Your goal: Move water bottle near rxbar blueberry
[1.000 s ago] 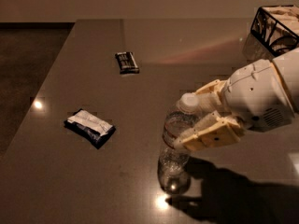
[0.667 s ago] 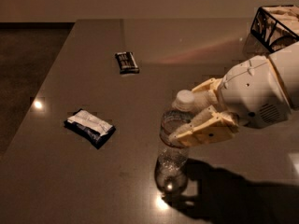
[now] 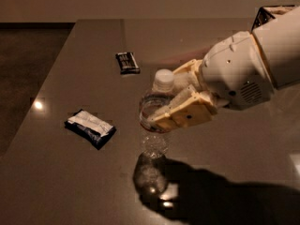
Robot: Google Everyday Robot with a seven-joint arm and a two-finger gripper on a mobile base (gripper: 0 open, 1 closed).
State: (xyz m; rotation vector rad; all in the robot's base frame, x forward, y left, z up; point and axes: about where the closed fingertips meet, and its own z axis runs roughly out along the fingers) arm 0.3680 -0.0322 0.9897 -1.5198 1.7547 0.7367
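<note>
Clear water bottle (image 3: 153,145) (white cap) nearly upright, gripper (image 3: 165,99) clamped round its upper body; dark-blue snack bar (image 3: 90,128) lies flat, apart.

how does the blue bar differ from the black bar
The blue bar is larger, with a whitish panel; the black bar is smaller with white markings. The blue bar lies nearer the camera; the black bar farther back. Both lie flat on the table. The hand grips the water bottle to their right.
</note>
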